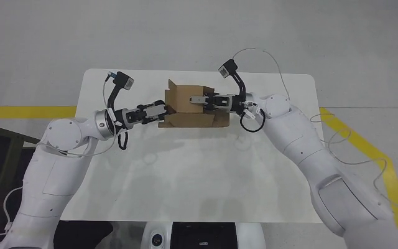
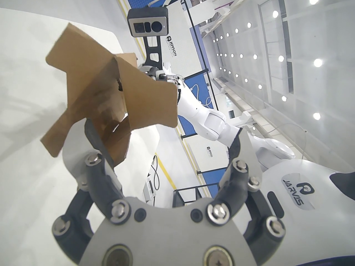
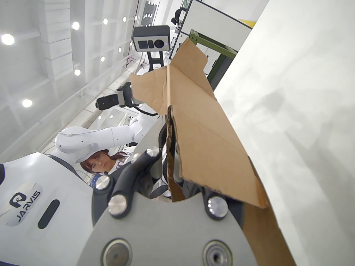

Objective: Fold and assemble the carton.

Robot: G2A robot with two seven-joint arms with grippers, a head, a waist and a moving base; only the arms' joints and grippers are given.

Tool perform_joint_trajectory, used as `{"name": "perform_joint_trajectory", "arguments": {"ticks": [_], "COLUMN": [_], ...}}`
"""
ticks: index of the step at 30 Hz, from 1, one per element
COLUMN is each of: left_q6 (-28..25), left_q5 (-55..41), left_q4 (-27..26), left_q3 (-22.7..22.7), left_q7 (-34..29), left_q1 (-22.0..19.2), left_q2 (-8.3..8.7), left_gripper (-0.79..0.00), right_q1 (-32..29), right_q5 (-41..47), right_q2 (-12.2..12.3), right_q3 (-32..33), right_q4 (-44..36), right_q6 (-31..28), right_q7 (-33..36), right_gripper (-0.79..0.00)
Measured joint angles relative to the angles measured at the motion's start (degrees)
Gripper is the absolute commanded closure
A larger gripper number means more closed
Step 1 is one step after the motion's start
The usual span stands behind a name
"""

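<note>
One white rectangular table (image 1: pixel 186 180) has one brown cardboard carton (image 1: pixel 183 103), half-opened, held up above its far middle. Two arms meet it, one from each side. The left gripper (image 1: pixel 160 111) stands wide apart, one finger (image 2: pixel 95 139) against a flap. The right gripper (image 1: pixel 198 99) lies over the carton's middle, with a wall running into it. It clamps that wall.

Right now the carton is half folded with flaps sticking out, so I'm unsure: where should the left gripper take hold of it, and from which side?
Probably the loose flap at the end of the carton facing the left gripper, approached sideways above the table. That flap is thin and sits just inside its open fingers, and the right gripper occupies the opposite end.
</note>
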Motion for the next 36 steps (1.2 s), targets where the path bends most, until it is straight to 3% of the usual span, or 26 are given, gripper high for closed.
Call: {"name": "perform_joint_trajectory", "arguments": {"ticks": [18,36], "left_q6": [0.9,-0.5], "left_q5": [-1.1,0.2], "left_q4": [-2.3,-0.6], "left_q3": [1.5,2.3], "left_q7": [-1.1,-1.2], "left_q1": [0.0,-0.7], "left_q2": [-0.29,-0.53], "left_gripper": [-0.785,-0.785], "right_q1": [1.2,-0.2], "right_q5": [-0.3,0.4], "right_q2": [-2.7,-4.3], "right_q3": [1.7,4.1], "right_q4": [4.2,3.6], "right_q6": [-1.6,-0.1], "right_q7": [-2.0,-1.1], "right_gripper": [0.000,0.000]}}
